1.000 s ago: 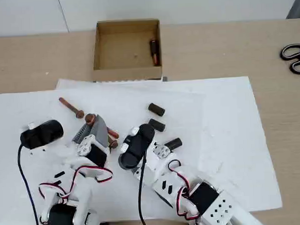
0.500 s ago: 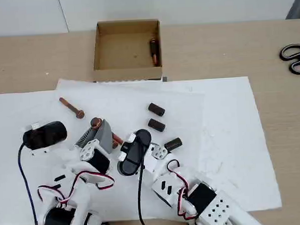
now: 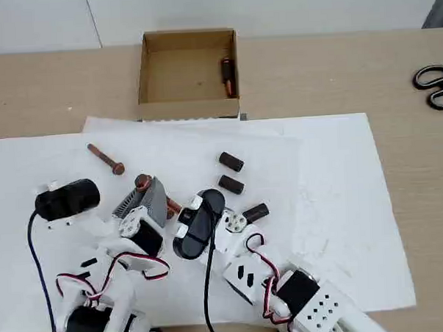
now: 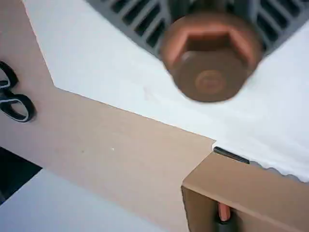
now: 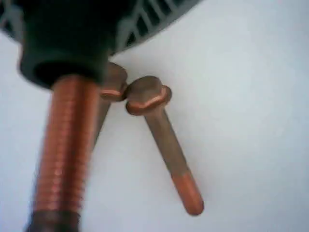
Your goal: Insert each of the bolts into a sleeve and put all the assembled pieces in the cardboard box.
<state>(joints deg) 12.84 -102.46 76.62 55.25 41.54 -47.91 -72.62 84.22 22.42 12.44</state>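
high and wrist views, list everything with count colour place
cardboard box: 1, brown, far side of table
paper: at least 2 sheets, white, overlapping on table
assembled piece: 1, copper and dark, inside the box, right wall
held bolt: 1, copper, in left gripper
held sleeve: 1, dark, in right gripper, over the held bolt's tip
loose bolts: 3, copper, one on paper's left, two heads together beneath the held bolt
loose sleeves: 3, dark, mid-paper
scissors: 1, black, table's right edge
left gripper: 1, grey fingers, shut
right gripper: 1, grey fingers, shut

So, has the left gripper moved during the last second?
Yes. The left gripper, holding a bolt, has shifted slightly away from the cardboard box and rightward, away from the loose bolt.
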